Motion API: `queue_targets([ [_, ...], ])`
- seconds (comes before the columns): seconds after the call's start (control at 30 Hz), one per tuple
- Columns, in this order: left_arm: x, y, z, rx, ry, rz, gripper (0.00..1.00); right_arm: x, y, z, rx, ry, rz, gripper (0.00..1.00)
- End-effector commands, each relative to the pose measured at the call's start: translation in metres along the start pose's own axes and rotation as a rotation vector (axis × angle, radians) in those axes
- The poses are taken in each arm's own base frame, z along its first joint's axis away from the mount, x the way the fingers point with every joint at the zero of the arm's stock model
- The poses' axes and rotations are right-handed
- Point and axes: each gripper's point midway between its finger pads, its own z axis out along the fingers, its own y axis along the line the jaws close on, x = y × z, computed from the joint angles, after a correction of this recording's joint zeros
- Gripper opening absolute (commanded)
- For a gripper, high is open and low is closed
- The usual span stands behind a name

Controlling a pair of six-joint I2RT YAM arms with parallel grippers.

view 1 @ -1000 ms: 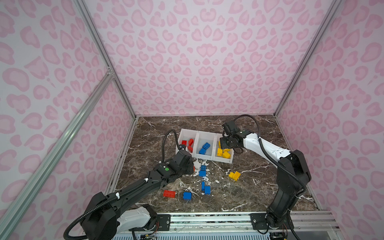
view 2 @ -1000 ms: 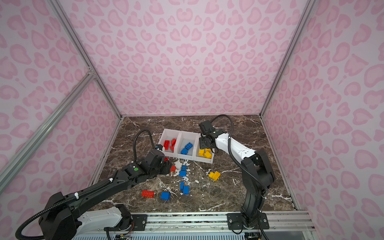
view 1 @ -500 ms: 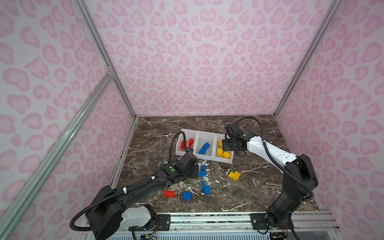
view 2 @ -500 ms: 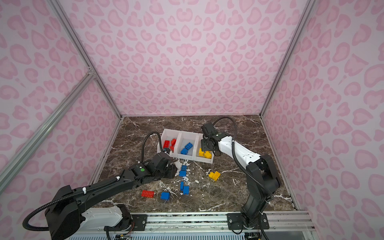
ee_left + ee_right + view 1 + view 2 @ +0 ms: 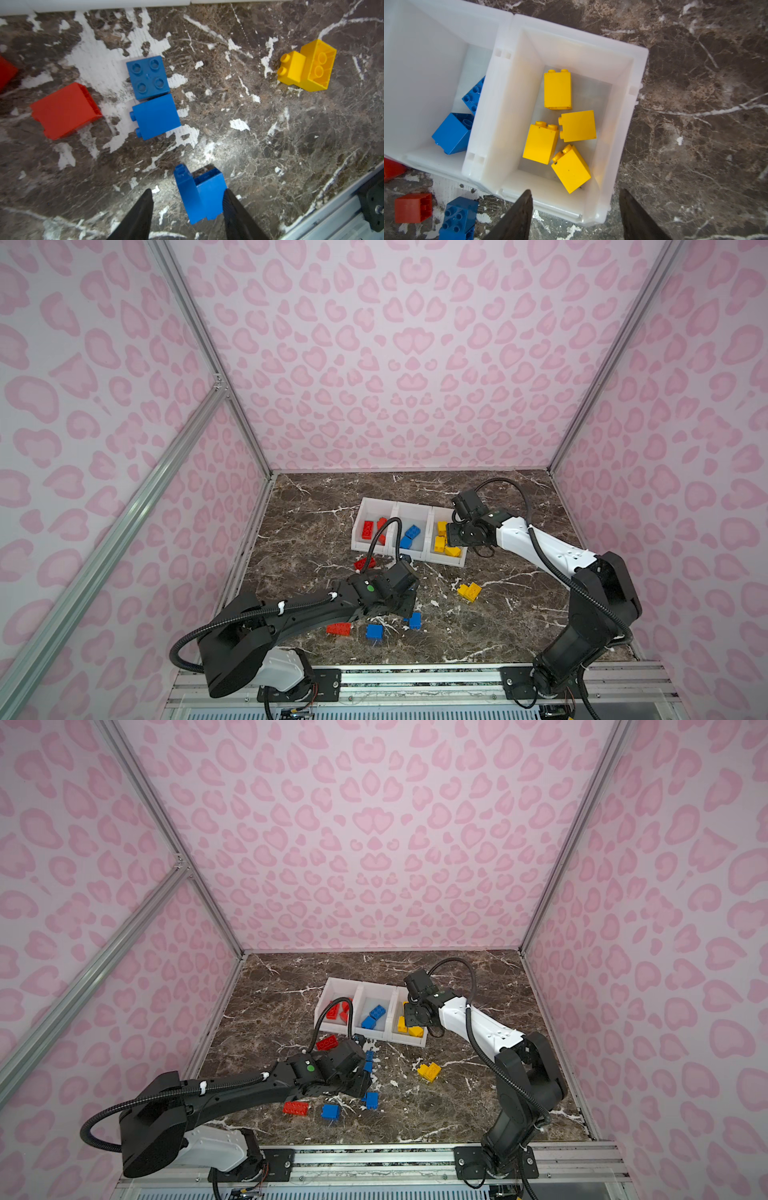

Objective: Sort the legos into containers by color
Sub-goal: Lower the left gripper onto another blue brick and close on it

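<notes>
Left gripper (image 5: 187,190) is low over the marble floor (image 5: 270,145) in front of the containers (image 5: 376,502), jaws apart above a blue brick (image 5: 204,197). Neither finger touches it yet. Nearer the containers lie two blue bricks (image 5: 147,76) touching each other, a red brick (image 5: 64,110) beside them, and a yellow pair (image 5: 469,591) off alone.

Right gripper (image 5: 575,190) hangs over the front lip of the end container, jaws apart with nothing between them. Four yellow legos (image 5: 560,133) lie inside. Blue legos (image 5: 411,531) sit in the middle container, red legos (image 5: 368,529) in the far end one.

In both top views the left arm (image 5: 307,610) hides its own fingertips and the bricks beneath, and its cable (image 5: 390,520) crosses the red container. A red shape at the left wrist view's edge is cut off.
</notes>
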Motion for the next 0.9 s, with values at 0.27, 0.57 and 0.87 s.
queue_targets([
  [0.27, 0.019, 0.002, 0.011, -0.078, 0.092, 0.011, 0.47, 0.007, -0.001, 0.003, -0.005, 0.006, 0.011, 0.67],
  [0.57, 0.024, 0.002, 0.024, -0.092, 0.117, 0.009, 0.38, 0.01, -0.002, 0.004, -0.006, 0.01, 0.016, 0.66],
  [0.87, 0.022, -0.001, 0.029, -0.095, 0.108, 0.018, 0.2, 0.011, -0.005, -0.001, 0.002, 0.005, 0.018, 0.64],
])
